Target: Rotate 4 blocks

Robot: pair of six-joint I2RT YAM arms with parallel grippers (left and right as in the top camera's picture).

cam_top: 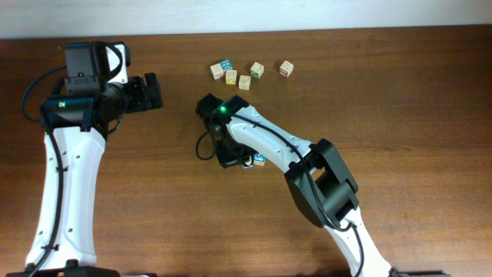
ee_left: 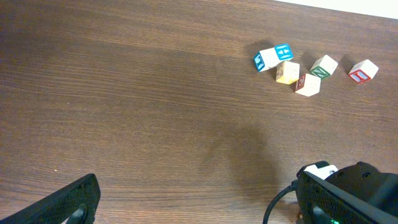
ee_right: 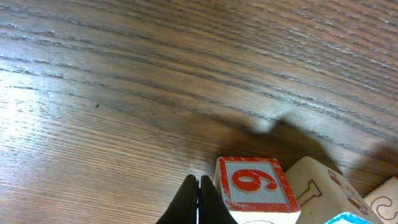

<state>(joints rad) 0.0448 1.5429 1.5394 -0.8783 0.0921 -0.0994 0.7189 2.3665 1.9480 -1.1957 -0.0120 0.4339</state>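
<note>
Brown wooden table [cam_top: 415,77], with left gripper [cam_top: 156,92] spread wide and empty at the left, then right gripper [ee_right: 198,196] pinched closed on nothing in the middle, just left of the blocks [ee_right: 317,190], red-nine block [ee_right: 254,184] nearest.

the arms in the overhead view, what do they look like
Both are built alike: the left arm and right arm have white link shells, black joint housings and loose black cables. Each carries a small green light near the wrist. The left gripper and right gripper are black.
</note>
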